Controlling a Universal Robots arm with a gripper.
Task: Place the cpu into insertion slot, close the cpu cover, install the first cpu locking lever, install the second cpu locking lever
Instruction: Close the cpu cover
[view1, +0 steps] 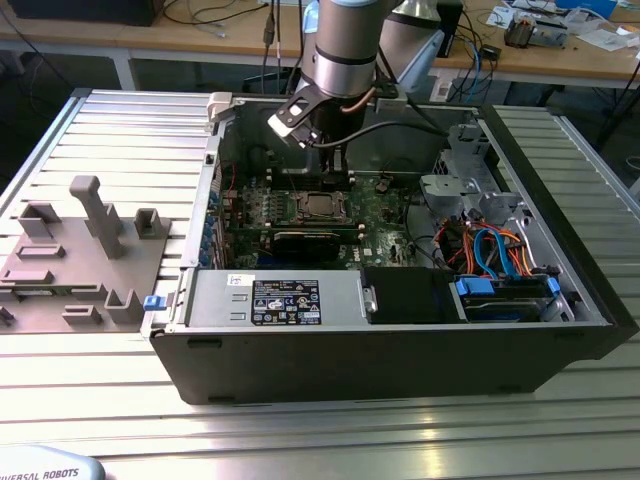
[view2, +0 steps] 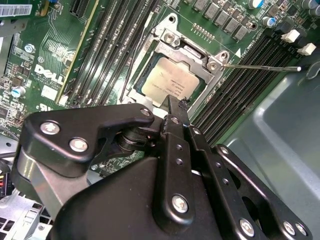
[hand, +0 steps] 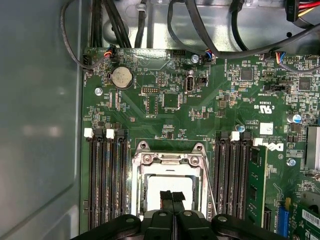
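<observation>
- Looking in the first wrist view, we see the gripper (hand: 172, 196) with its two black fingertips (hand: 166, 196) pressed together, and nothing visible between them.
- We find those tips directly over the cpu (hand: 152, 190); whether they touch its silvery top we cannot tell.
- We see the cpu seated in the insertion slot (hand: 142, 159) on the green motherboard (hand: 170, 100), between two banks of black memory slots (hand: 107, 175).
- In the second wrist view we note the cpu cover (view2: 185, 52) lying down around the chip, which shows through its window.
- We also spot a thin metal lever (view2: 260, 66) jutting from a socket corner, out across the memory slots.
- In the exterior view we place the arm above the open computer case (view1: 400, 360), which sits on a ribbed metal table (view1: 300, 440), with a grey fixture block (view1: 80, 250) at the exterior view's left.
</observation>
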